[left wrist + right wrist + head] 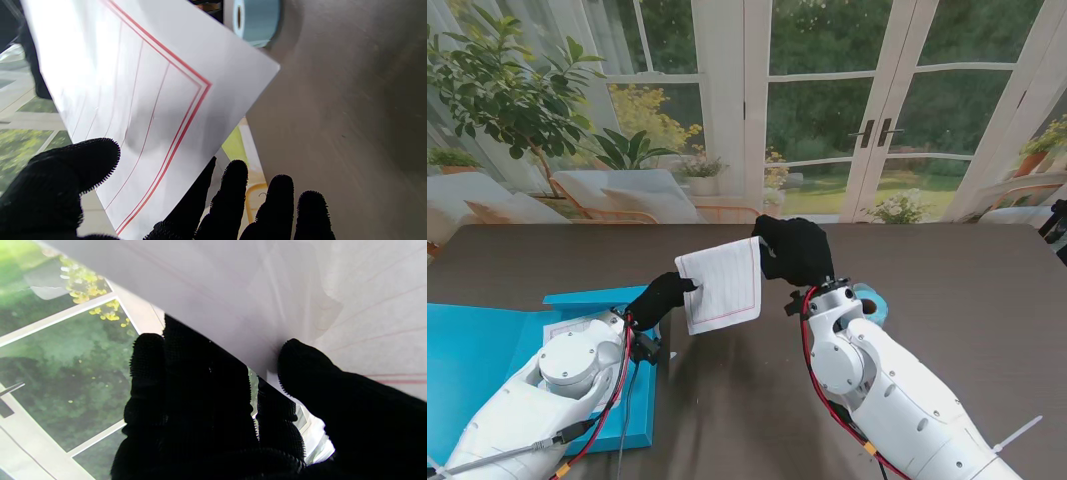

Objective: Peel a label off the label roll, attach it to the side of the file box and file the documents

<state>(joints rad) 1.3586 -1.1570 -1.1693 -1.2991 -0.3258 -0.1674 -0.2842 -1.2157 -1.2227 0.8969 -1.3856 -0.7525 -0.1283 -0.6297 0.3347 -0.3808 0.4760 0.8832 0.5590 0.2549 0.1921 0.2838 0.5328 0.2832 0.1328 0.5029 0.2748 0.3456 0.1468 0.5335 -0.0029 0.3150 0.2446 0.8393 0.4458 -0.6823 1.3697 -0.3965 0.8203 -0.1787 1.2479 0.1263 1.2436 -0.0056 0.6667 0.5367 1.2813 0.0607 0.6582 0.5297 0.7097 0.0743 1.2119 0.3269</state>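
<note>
Holding the document (720,285) in the air above the tabletop (947,270), I am closing my left hand around its left edge and pinching its top right corner with my right hand (794,250). The blue file box (487,350) is lying open at my left, nearer my left hand, so the sheet should travel leftward.

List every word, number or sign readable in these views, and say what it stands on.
None can be read.
Ruled sheet, held by the right hand: only red border and faint lines, no writing visible.
Label roll: blank blue face.
Blue file box: its white patch is too small to read.
</note>
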